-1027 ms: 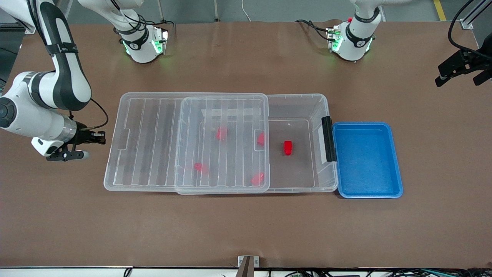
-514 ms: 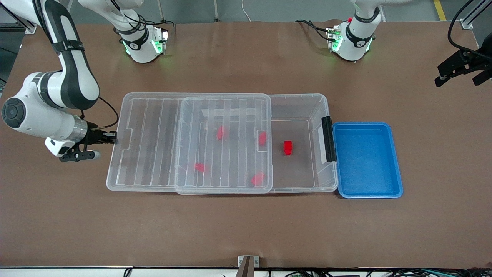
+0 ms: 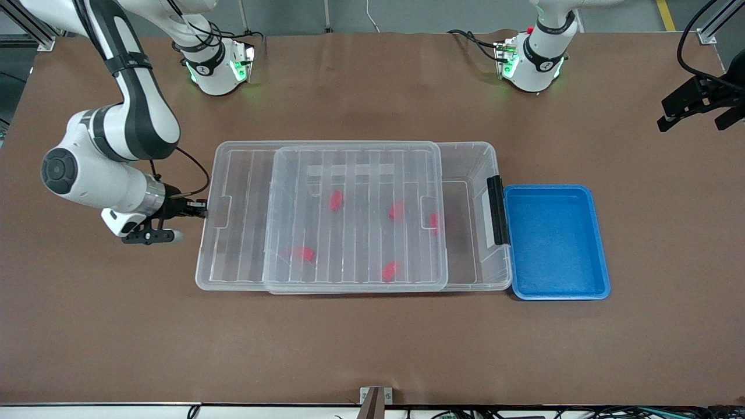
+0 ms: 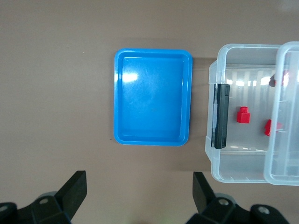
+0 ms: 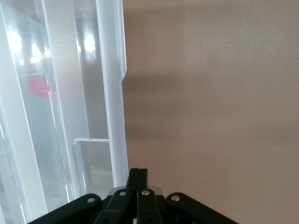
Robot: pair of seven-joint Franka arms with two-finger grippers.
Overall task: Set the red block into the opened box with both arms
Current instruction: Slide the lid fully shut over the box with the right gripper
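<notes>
The right claw [image 3: 201, 208], fingers pressed together and holding nothing, has pushed the ribbed clear plastic lid [image 3: 355, 218] away from itself across the large clear plastic box [image 3: 495, 256], nearly covering it (closing has begun). The small red plastic block [image 3: 433, 220] lies inside, just under the lid's leading edge. The left claw [image 4: 140, 198] waits spread wide and empty, high over the brown bench [image 3: 372, 349] near the solid blue tray [image 3: 599, 279].

Right gripper [image 3: 201, 209]: fingers pressed together, tips level against the lid [image 3: 355, 218] edge at the right arm's end. Left gripper [image 4: 140, 189]: 2 fingers spread wide, raised over the table past the lid's other end; arm waits.
</notes>
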